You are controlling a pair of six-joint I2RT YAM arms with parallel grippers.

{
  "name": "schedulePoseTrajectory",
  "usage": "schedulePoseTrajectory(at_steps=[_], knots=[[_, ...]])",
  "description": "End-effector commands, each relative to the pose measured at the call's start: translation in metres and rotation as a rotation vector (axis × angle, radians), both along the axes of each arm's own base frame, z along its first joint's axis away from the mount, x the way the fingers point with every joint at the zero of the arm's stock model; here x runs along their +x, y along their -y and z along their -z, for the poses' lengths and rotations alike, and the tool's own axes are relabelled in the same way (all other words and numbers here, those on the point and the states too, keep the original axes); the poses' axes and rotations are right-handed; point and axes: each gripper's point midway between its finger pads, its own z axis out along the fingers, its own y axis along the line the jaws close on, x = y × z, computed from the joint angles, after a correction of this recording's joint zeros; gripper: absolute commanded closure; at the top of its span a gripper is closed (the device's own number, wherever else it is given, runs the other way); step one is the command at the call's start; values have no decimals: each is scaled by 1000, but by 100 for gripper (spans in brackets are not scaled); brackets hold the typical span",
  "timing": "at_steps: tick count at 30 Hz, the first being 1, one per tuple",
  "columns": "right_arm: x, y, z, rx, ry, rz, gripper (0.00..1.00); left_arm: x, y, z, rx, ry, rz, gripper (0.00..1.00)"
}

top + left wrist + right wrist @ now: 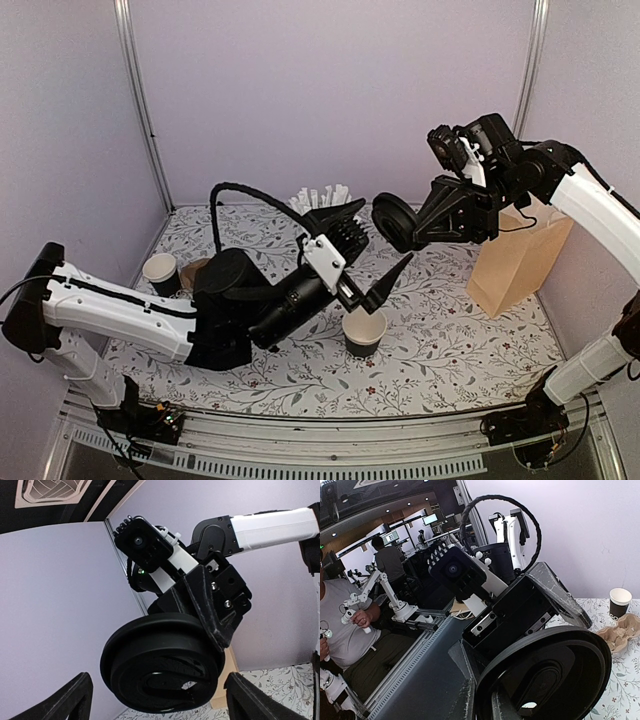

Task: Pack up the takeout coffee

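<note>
A black paper cup (pixel 364 333) with a white inside stands upright and uncovered on the table's middle. My right gripper (pixel 412 232) is shut on the round black lid (pixel 393 221) and holds it on edge in the air, up and to the right of the cup. The lid shows large in the left wrist view (pixel 160 665) and the right wrist view (pixel 555 675). My left gripper (pixel 366 252) is open and empty up in the air, facing the lid. Its fingertips (pixel 70 700) frame the lid without touching it.
A second black cup (pixel 160 270) stands at the left beside the brown pulp carrier (pixel 196 267); both also show in the right wrist view, the cup (pixel 619 602) and the carrier (pixel 620 632). A white cup of straws (pixel 320 199) stands at the back. A brown paper bag (pixel 518 256) stands at the right.
</note>
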Motion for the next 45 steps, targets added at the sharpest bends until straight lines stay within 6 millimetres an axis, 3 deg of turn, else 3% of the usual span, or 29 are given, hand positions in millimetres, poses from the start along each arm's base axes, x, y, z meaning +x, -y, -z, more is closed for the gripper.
schedulePoseTrajectory(at_steps=[1,13,28,34,39,41,45], knots=[[-4,4,-11,32,24,-9,90,6,6,-5,-18,-9,24,6],[-3,3,-14,45,16,-22,90,16,14,1,-12,-27,0,6],[1,0,-4,34,2,-21,88,20,16,-3,-40,-31,23,20],[10,0,-1,6,38,30,72,24,9,4,-44,-67,21,22],[40,23,-3,5,104,172,66,36,-17,18,-43,-158,-5,23],[58,33,13,-36,135,261,65,40,-27,26,-26,-215,-10,23],[88,46,90,-226,317,440,59,43,-43,51,71,-361,-1,24]])
